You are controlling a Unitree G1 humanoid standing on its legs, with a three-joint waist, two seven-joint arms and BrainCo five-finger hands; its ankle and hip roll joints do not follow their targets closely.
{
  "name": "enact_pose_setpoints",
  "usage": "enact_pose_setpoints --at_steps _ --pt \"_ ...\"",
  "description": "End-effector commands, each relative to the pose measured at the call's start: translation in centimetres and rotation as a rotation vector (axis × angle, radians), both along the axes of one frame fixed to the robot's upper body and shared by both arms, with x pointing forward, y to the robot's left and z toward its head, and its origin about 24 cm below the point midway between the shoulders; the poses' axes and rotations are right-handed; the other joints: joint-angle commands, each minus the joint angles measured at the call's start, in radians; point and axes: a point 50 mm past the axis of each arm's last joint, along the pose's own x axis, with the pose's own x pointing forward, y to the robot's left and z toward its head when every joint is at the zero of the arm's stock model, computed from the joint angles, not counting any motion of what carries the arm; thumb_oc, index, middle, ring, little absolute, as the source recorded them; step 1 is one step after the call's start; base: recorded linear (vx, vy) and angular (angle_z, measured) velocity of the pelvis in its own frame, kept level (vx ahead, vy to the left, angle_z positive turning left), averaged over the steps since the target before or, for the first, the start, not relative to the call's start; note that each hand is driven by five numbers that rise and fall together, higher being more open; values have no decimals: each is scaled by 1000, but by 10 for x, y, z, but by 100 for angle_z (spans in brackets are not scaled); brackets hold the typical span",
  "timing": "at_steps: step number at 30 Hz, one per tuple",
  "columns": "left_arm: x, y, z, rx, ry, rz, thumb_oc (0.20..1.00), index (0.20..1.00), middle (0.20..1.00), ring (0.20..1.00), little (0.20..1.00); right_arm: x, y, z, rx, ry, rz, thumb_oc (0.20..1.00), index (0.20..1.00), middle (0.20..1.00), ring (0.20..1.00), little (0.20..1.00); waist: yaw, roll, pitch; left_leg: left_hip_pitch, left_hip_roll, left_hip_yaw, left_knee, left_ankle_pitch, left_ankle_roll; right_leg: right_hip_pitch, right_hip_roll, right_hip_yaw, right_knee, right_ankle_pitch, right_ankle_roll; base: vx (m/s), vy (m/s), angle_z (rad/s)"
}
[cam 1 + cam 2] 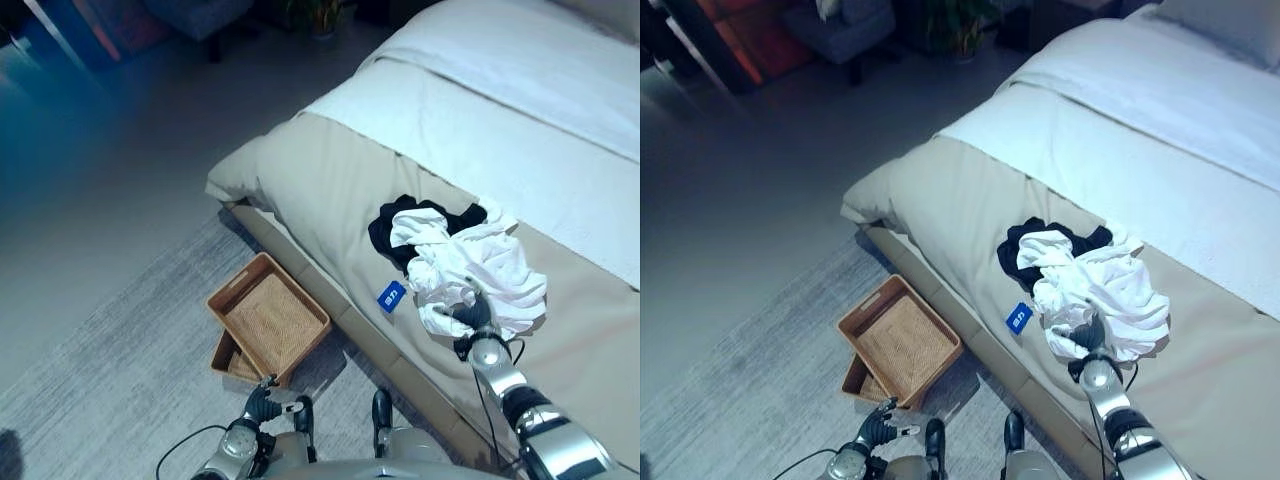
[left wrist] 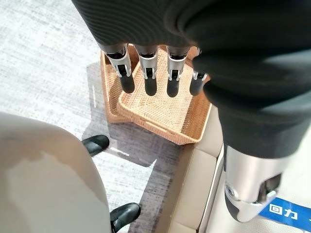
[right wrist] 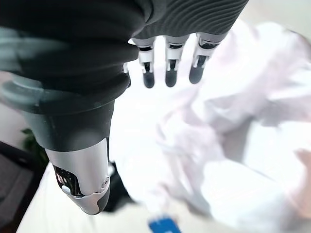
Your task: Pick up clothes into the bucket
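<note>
Two stacked wicker trays [image 1: 268, 320] sit lower left; right hand [image 1: 474, 315], fingers straight, is above the crumpled white garment [image 1: 470, 268]. Left hand [image 1: 262, 403] hangs relaxed, empty.

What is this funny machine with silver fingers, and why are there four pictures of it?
It is a walking robot with two arms and hands. Two pictures come from cameras in its head, looking down. The other two come from small cameras on its wrists, so its own fingers look very big there.

In front of it is a bed. On the bed lie crumpled white clothes on top of black clothes, with a small blue tag beside them. The right hand hovers over the white clothes; its fingers look straight and open, so nothing is held yet.

On the grey rug beside the bed sit woven baskets, one on another. The left hand hangs open near them, holding nothing.
</note>
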Motion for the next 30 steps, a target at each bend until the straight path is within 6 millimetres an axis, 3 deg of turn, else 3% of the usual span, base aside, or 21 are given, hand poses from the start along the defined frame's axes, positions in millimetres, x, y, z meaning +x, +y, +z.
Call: enact_pose_setpoints --at_steps 1,5,12,20,23,24,25,26,30 --pt "33 -8 17 18 -139 -15 1000 1000 1000 1000 1000 29 5 39 -110 -178 -9 1000 1000 1000 1000 1000 16 -51 25 -40 -42 -16 69 -37 21 -92 -88 -12 205 -75 65 -27 34 -7" --pt "56 -25 31 2 -228 -55 1000 1000 1000 1000 1000 42 -17 67 -224 -233 -109 1000 1000 1000 1000 1000 12 -28 75 -94 -50 -36 76 -23 21 -162 -99 -19 264 -94 61 -8 5 -2" --pt "82 -43 50 -52 -315 -66 1000 1000 1000 1000 1000 56 -39 97 -326 -210 -203 1000 1000 1000 1000 1000 9 -16 163 -203 -62 -35 156 -34 16 -274 -112 -6 342 -97 58 -35 12 4" --pt "91 -43 57 -39 -339 -59 1000 1000 1000 1000 1000 63 -55 120 -361 -192 -271 1000 1000 1000 1000 1000 9 -7 226 -282 -70 -22 198 -38 16 -363 -122 7 397 -99 58 -30 12 2" --pt "96 -37 60 -30 -350 -28 1000 1000 1000 1000 1000 66 -67 140 -336 -208 -319 1000 1000 1000 1000 1000 13 1 260 -335 -77 -19 229 -40 19 -417 -129 13 425 -98 55 -46 20 2" --pt "96 -35 60 -29 -349 -14 1000 1000 1000 1000 1000 66 -69 142 -302 -208 -313 495 495 495 495 495 14 -1 261 -350 -79 -18 233 -40 20 -432 -131 11 429 -98 55 -13 3 6" --pt "96 -32 59 -24 -341 -3 1000 1000 1000 1000 1000 68 -70 147 -275 -221 -312 250 250 250 250 250 13 -2 261 -360 -81 -19 235 -40 20 -441 -131 13 433 -99 55 -6 1 7" --pt "96 -29 58 -18 -332 17 1000 1000 1000 1000 1000 68 -74 153 -244 -236 -325 200 200 200 200 200 12 -3 261 -372 -83 -18 237 -37 20 -455 -134 13 435 -98 54 2 5 7" --pt "95 -26 56 -15 -327 24 1000 1000 1000 1000 1000 73 -72 167 -199 -298 -317 200 200 200 200 200 11 -8 261 -371 -85 -20 228 -33 20 -455 -136 11 426 -93 54 4 8 3"
